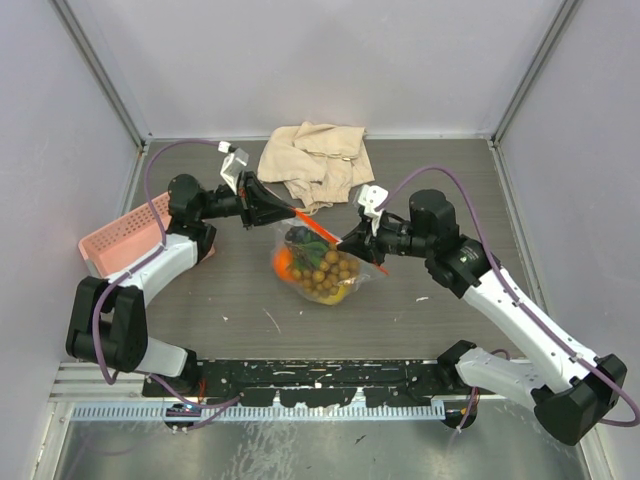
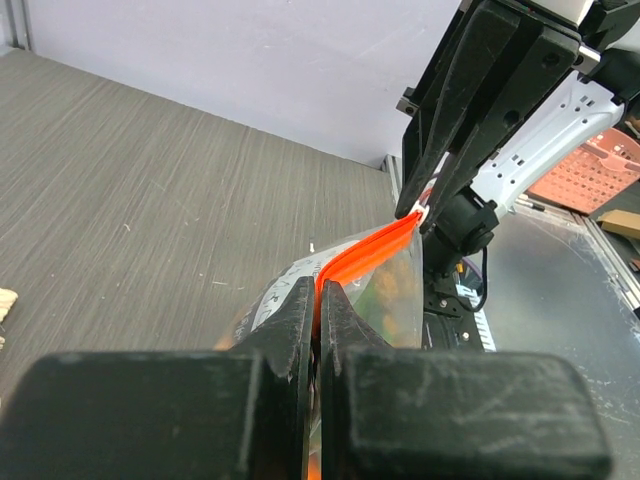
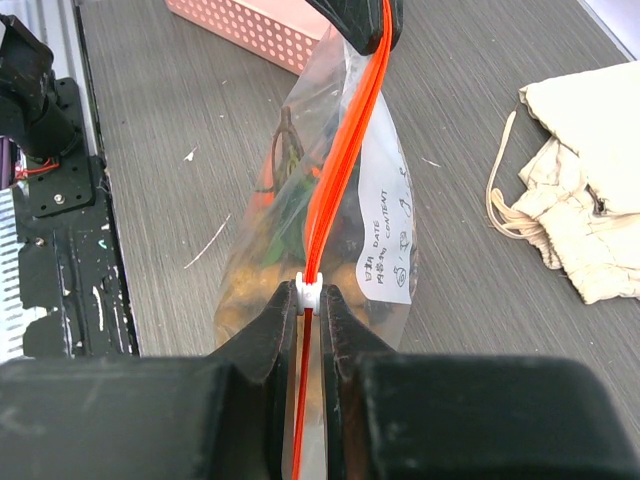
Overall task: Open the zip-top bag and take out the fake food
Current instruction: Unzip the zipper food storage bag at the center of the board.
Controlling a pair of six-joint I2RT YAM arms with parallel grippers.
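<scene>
The clear zip-top bag point(image 1: 318, 268) hangs between my two grippers over the middle of the table, its orange-red zip strip point(image 1: 335, 238) on top. Inside it are a tan-brown berry cluster point(image 1: 328, 272), an orange fruit point(image 1: 284, 262), dark grapes point(image 1: 300, 240) and a bit of yellow point(image 1: 340, 295). My left gripper point(image 1: 292, 211) is shut on the strip's far-left end point(image 2: 345, 265). My right gripper point(image 1: 350, 243) is shut on the small white zip slider point(image 3: 312, 291) on the strip point(image 3: 340, 160). The bag's white label point(image 3: 385, 235) faces right in the right wrist view.
A pink mesh basket point(image 1: 120, 236) lies at the table's left edge, also in the right wrist view point(image 3: 250, 30). A crumpled beige cloth point(image 1: 315, 160) with a drawstring lies at the back centre point(image 3: 590, 170). Grey walls enclose the table on three sides.
</scene>
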